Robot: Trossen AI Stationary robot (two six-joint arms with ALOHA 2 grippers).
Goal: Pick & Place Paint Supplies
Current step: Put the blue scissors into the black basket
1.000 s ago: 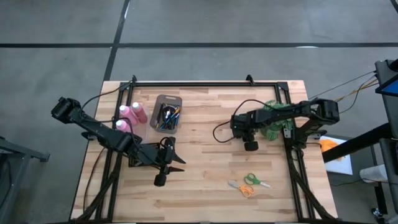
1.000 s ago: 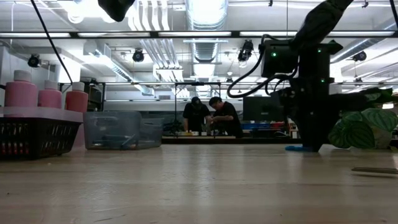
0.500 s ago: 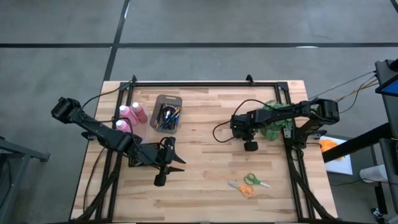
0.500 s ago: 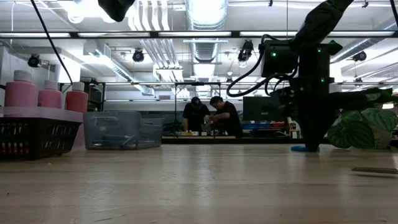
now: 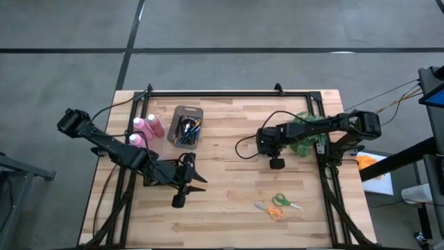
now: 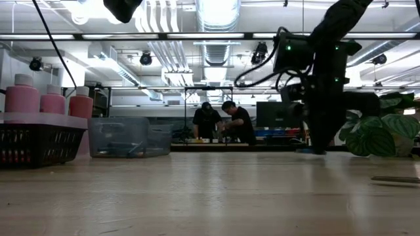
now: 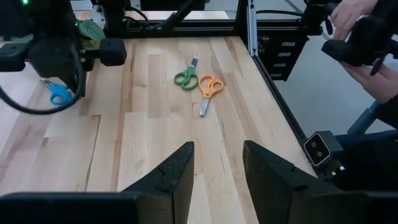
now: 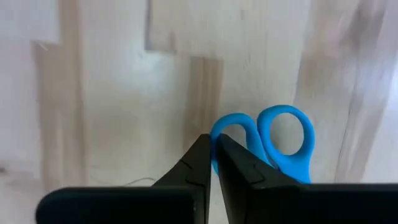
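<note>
My right gripper (image 8: 213,140) (image 5: 272,154) points down at the table's right middle, shut on the blue scissors (image 8: 273,140) (image 7: 59,94), which are just off the wood. My left gripper (image 7: 217,165) (image 5: 195,177) hovers open over the near left with nothing between its fingers. Thin paintbrushes (image 5: 187,130) stand in a grey bin (image 5: 196,114) at the far left. Pink white-capped bottles (image 5: 149,125) (image 6: 23,98) stand beside it. My right gripper pinches the rim of one blue finger loop (image 8: 215,132), on the side away from the other loop. One finger stands inside that loop and one outside. The fingers come from above, pointing down. The scissors are held just above the table.
A green leafy plant (image 5: 303,137) (image 6: 380,134) sits just right of my right gripper. Green and orange scissors (image 5: 277,205) (image 7: 199,79) lie near the front right. A black basket (image 6: 39,144) stands at the left. A person's hands (image 7: 354,25) show beyond the table's right edge.
My right gripper has drawn its fingers together over the blue scissors, tipped slightly and shifted a little toward the table's left. The scissors' blue end has risen with it off the table.
</note>
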